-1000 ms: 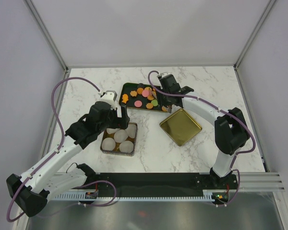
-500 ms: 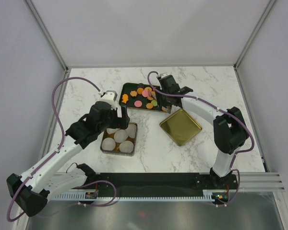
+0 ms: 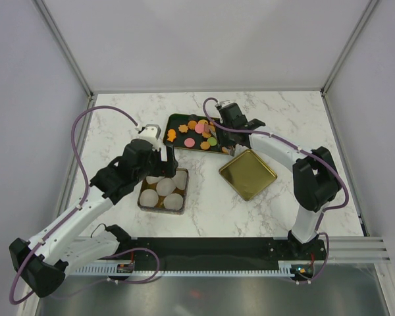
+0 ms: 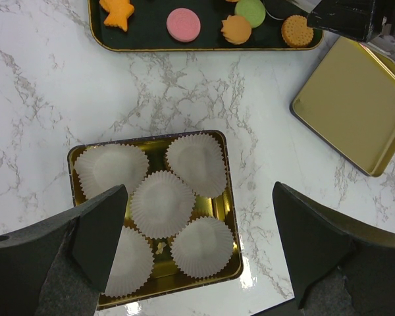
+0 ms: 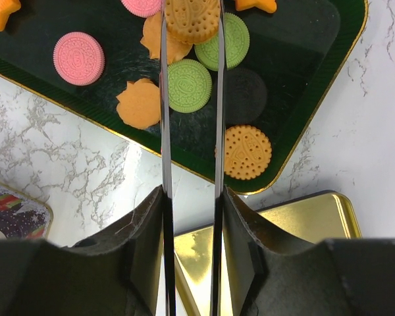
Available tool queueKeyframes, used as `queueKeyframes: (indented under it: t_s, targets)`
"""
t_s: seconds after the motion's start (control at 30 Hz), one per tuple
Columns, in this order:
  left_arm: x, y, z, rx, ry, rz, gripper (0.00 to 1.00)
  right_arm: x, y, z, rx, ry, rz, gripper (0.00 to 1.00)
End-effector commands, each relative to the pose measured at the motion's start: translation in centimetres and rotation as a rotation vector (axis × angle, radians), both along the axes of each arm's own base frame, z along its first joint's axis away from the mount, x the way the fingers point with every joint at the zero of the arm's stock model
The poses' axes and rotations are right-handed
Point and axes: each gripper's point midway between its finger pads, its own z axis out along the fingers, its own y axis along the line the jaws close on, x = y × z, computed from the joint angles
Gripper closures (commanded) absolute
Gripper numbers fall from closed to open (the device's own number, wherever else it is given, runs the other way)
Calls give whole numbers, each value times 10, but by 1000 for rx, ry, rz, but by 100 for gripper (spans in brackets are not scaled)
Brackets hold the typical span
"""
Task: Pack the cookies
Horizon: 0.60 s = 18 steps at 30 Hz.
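While I watch from the overhead camera, my left hand (image 4: 199, 197) hangs over the left half of the worktop (image 4: 46, 99), fingers spread wide and gripping nothing. Straight below it sits a square gold tin (image 4: 145, 137) lined with white paper cups (image 4: 163, 203); I count five through the wrist camera, packed edge to edge, and I see no biscuit in any of them.

Farther back and a little to the right lies the dark tray (image 4: 148, 33) with its gold rim, and that is where the cookies (image 5: 189, 85) are, scattered flat across it: orange, pink and green. From the right wrist camera I pick out a pink round one at the left, an orange shaped one beside it, two green rounds near the middle, and a plain orange round close to the tray's near right corner.

Just right of the tin and in front of the tray, the gold lid (image 4: 352, 108) rests hollow side up on the marble, turned at an angle to the tray and touching neither the tin nor the tray.

My right hand (image 5: 191, 8) reaches over the right part of the tray. Its two thin blades stand narrow, and a round orange cookie (image 5: 192, 20) sits between them with a blade against each side, so I read it as clenched on that biscuit. Whether the biscuit is off the tray I cannot tell.
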Motion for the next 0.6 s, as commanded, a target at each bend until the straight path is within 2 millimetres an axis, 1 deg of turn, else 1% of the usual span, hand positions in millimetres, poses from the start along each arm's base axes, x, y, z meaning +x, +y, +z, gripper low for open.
queueKeyframes:
  t_s: [0.0,0.07,0.13,0.17,0.27,0.3,0.47,0.5,0.57]
  targets:
    - [3,2,7,3,-20,0,0,5,4,2,30,-12,-3,64]
    - [3,2,8,1,-21,2,0,5,6,6,45,-17,3,66]
    - [3,3,9,1,-23,6,0,6,7,16,57,-33,7,69]
    - [3,2,8,3,-22,5,0,5,8,24,75,-44,12,70]
    - [4,3,10,-4,-25,15,0,3,11,38,103,-64,23,71]
    - [4,4,11,-8,-25,21,0,0,12,47,121,-73,32,71]
    - [8,10,5,-17,-3,55,0,-14,15,62,158,-83,60,73]
    - [9,12,2,-16,11,69,0,-16,14,69,167,-98,63,73]
    - [10,14,-2,-25,33,92,1,-26,20,71,185,-89,92,73]
